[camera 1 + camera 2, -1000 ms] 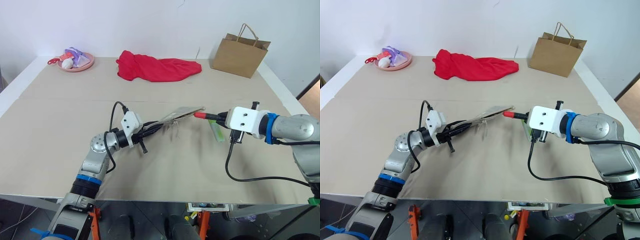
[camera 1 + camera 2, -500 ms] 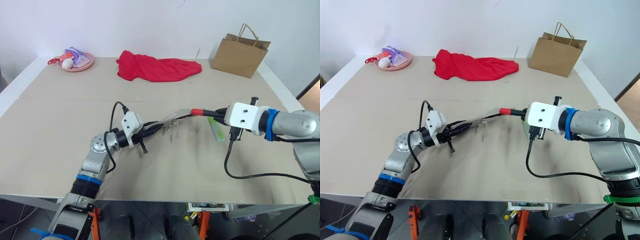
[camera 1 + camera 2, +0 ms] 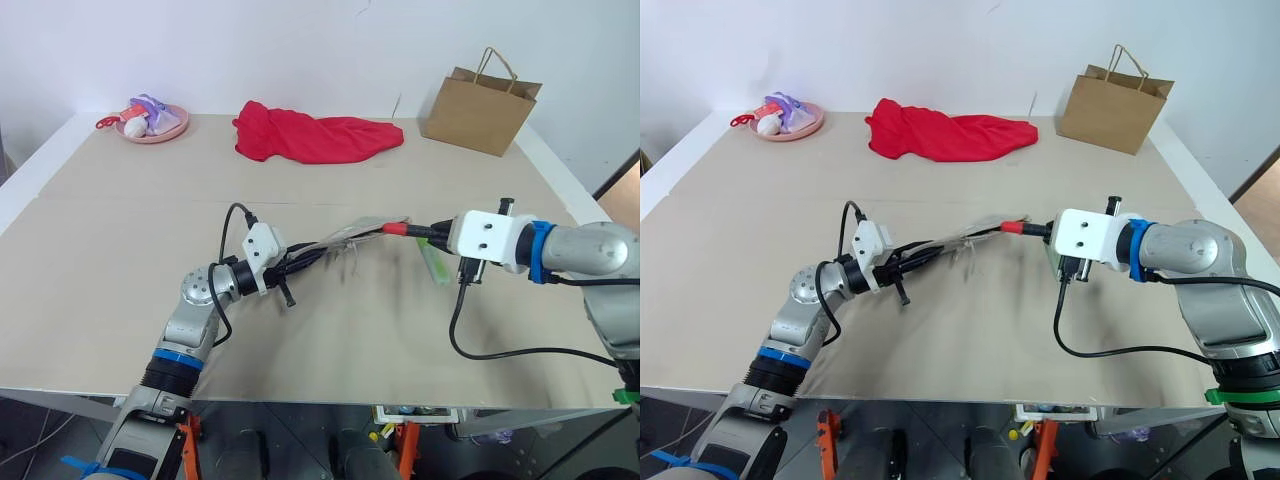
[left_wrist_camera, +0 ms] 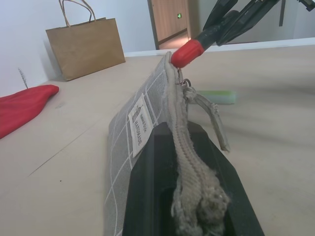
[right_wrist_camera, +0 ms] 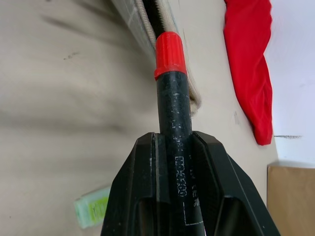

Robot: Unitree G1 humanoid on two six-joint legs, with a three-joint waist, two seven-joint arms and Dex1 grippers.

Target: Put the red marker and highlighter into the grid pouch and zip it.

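Grey grid fabric hung between the two arms over the table (image 3: 120,290) in the head views: the left hand (image 3: 298,262) was clamped shut on one end of the grid pouch (image 3: 352,234), while the right hand (image 3: 432,233) gripped the red marker (image 3: 400,229), its tip at the pouch's far end, with the highlighter (image 3: 436,265) lying on the table just beside that hand. In the left wrist view the marker's red tip touched the pouch's upper corner by the zipper pull (image 4: 185,84). In the right wrist view the tip sat at the open zipper slot, so I judged it should slide straight along the slot, pouch held steady.
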